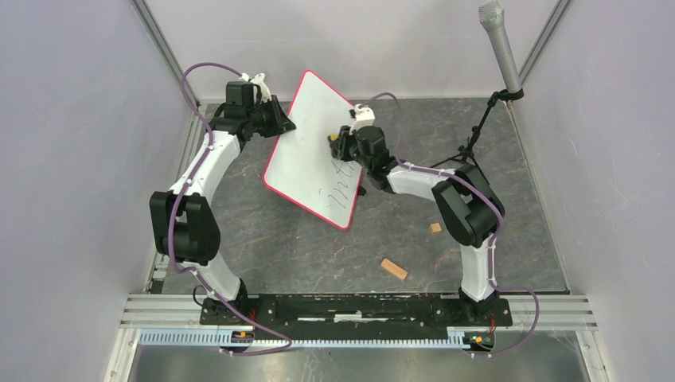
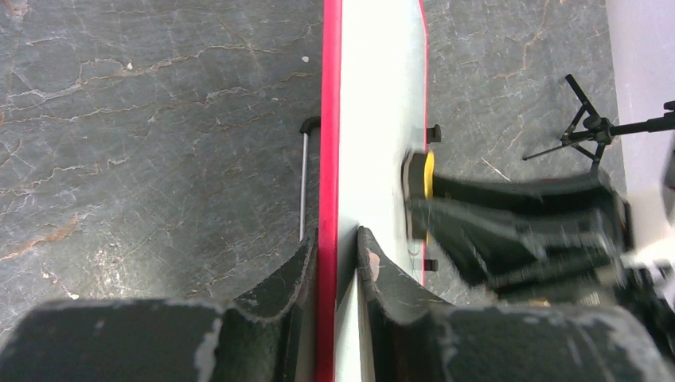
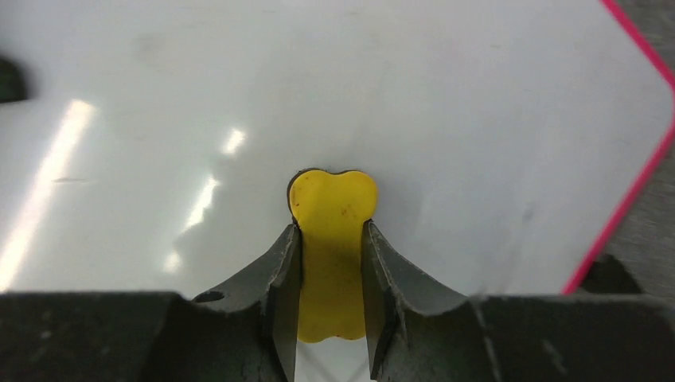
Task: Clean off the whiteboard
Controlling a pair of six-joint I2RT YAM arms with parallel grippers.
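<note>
The whiteboard (image 1: 310,147), white with a thin red rim, is held tilted above the table. Black handwriting (image 1: 338,187) remains on its lower right part. My left gripper (image 1: 280,127) is shut on the board's left edge; in the left wrist view the red rim (image 2: 328,119) runs between my fingers (image 2: 296,270). My right gripper (image 1: 338,142) is shut on a yellow eraser (image 3: 332,208) and presses it flat against the white board face (image 3: 446,103). The eraser also shows edge-on in the left wrist view (image 2: 428,175).
A tan wooden block (image 1: 393,269) and a smaller one (image 1: 435,228) lie on the dark stone table at the right front. A microphone on a black tripod (image 1: 477,135) stands at the back right. A metal rod (image 2: 303,183) lies on the table under the board.
</note>
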